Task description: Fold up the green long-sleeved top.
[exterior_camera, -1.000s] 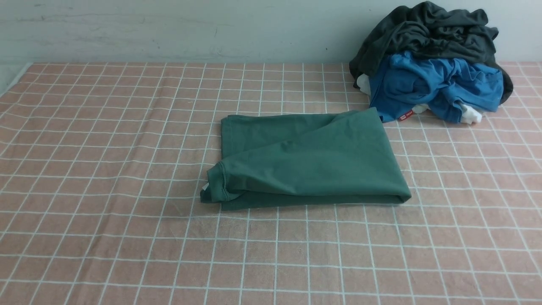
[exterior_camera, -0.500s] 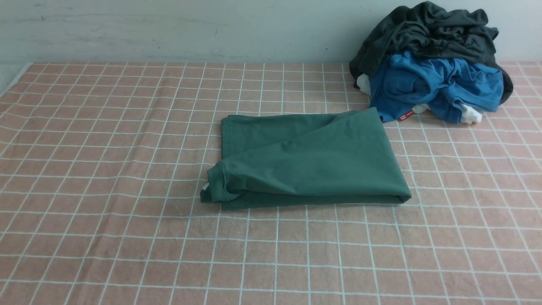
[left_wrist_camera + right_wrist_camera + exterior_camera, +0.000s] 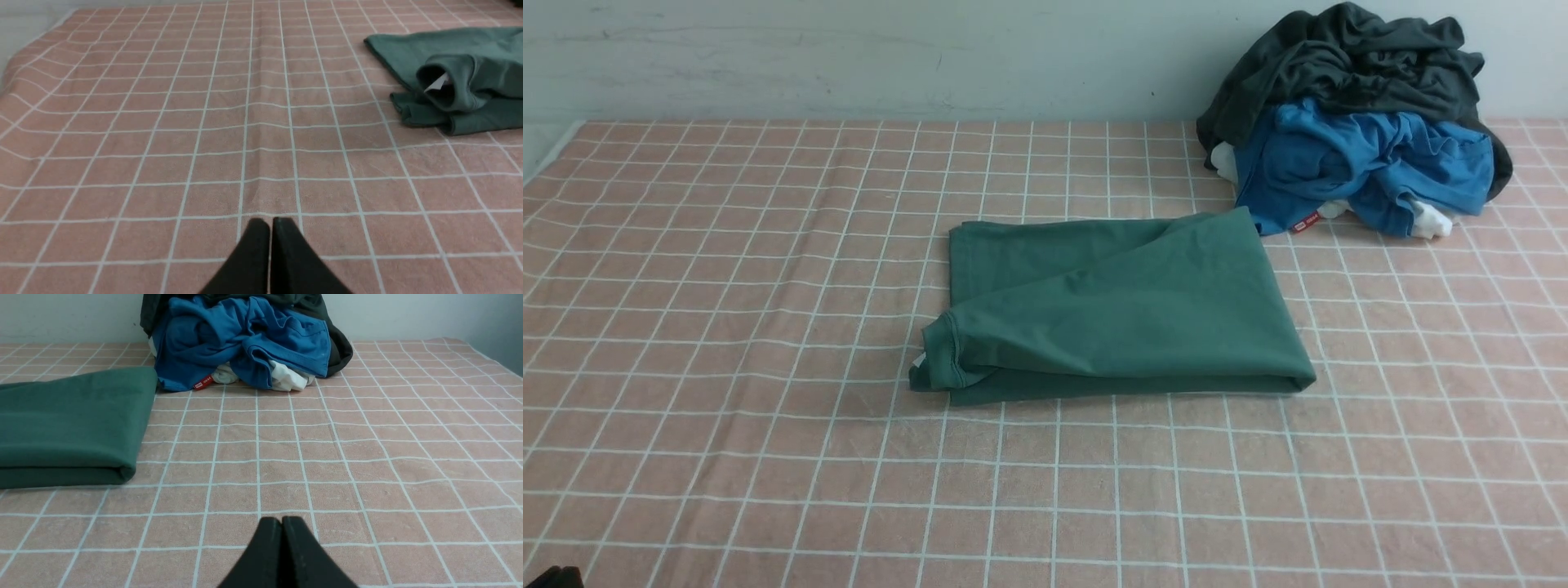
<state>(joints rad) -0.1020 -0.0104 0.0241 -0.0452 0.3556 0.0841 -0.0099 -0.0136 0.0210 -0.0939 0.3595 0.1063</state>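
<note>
Left gripper (image 3: 270, 222): black fingers pressed together, holding nothing, low above the bare cloth and well apart from the top.
Right gripper (image 3: 282, 521): fingers closed against each other, empty, low over the cloth near the robot's edge of the table.
Green long-sleeved top (image 3: 1115, 306): lies folded into a rough rectangle near the middle of the table, several layers thick. The collar end faces the robot's left, with a small white tag (image 3: 436, 83) showing inside the neck opening. The folded edge on the robot's right is smooth and rounded.
Tablecloth (image 3: 727, 327): pink with a white grid, flat under everything, slightly wrinkled.
Pile of clothes (image 3: 1356, 122): at the far right corner by the wall; a dark grey garment on top, a blue one (image 3: 245, 339) beneath, bits of white at the base. The top's far right corner lies just beside the blue garment.
</note>
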